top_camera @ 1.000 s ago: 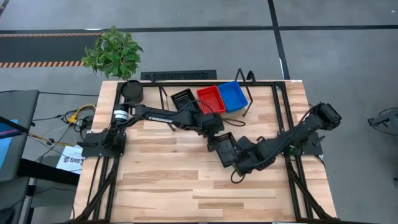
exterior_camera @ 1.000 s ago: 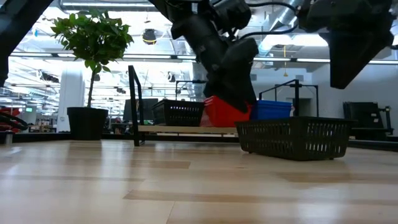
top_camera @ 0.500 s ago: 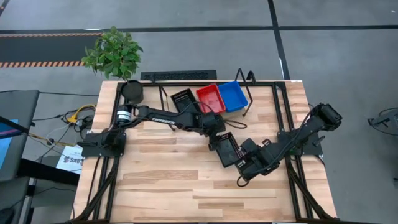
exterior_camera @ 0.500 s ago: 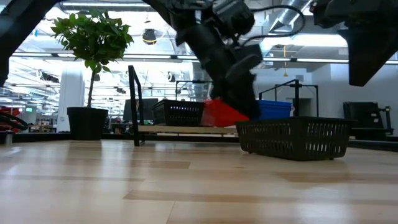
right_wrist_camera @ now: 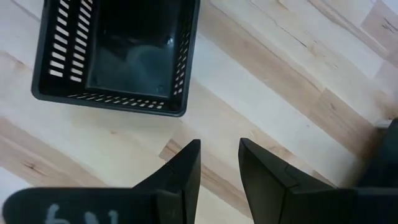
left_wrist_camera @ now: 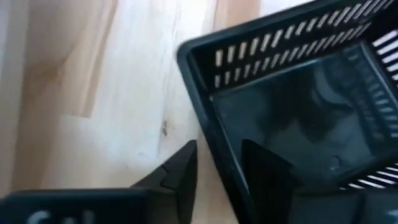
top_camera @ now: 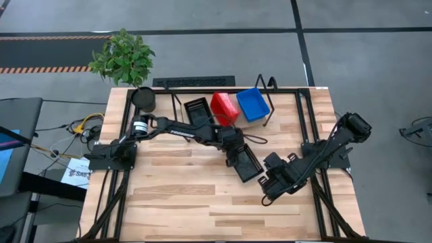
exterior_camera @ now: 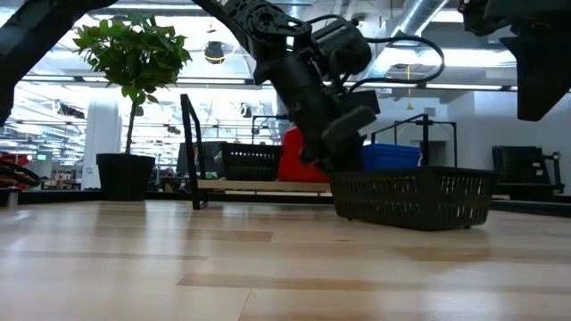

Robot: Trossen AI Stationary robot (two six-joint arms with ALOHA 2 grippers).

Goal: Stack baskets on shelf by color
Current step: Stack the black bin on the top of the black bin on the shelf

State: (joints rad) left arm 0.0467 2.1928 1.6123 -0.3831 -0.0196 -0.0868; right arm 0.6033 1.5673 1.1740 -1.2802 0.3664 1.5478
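left end effector astride black basket wall, right end effector apart nearby

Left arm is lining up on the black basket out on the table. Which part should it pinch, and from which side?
Pinch the thin upright rim wall of the black basket from above, at the end toward the shelf. The left gripper already straddles that wall, one finger inside, one outside. The slotted wall is narrow enough for the jaws, and the right gripper stands clear, open.
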